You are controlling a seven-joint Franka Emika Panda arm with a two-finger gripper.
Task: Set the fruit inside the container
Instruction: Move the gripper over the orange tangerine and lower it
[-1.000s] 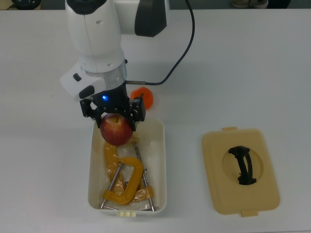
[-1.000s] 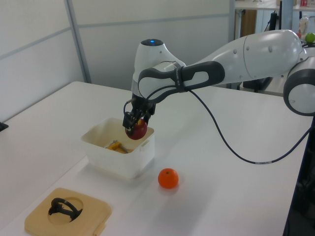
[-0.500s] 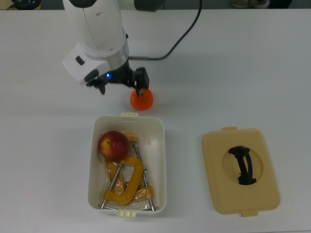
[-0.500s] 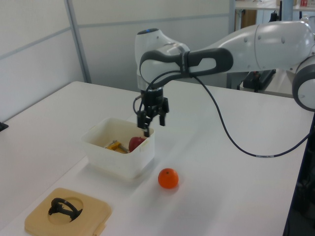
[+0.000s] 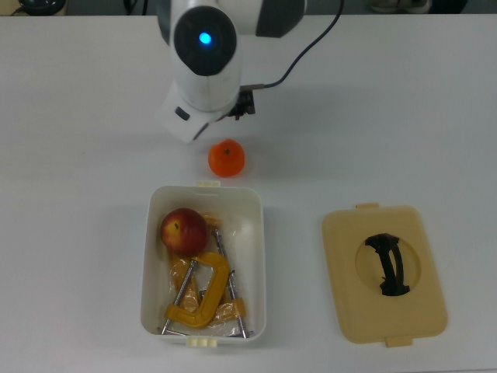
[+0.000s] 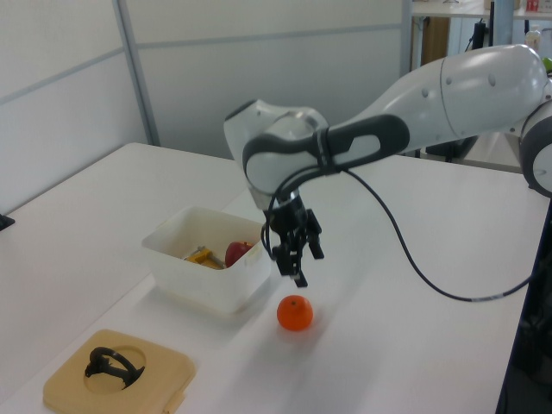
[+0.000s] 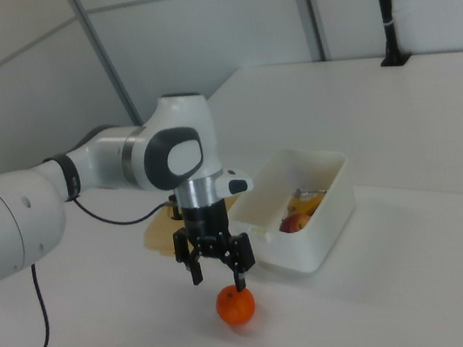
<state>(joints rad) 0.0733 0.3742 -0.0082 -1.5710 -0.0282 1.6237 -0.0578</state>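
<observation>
Pincer [image 7: 217, 273] of mine hangs spread wide, empty, just above one orange [image 7: 235, 305]. One apple [image 5: 183, 231] lies inside the single tub [image 5: 257, 256].

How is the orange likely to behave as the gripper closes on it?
The orange is round and sits free on the bare table, so an off-centre touch from the open gripper would probably roll it. Its skin looks smooth, perhaps slightly slippery.

tool [image 6: 293, 259] visible (top view), lid [image 7: 159, 231] fully visible
</observation>
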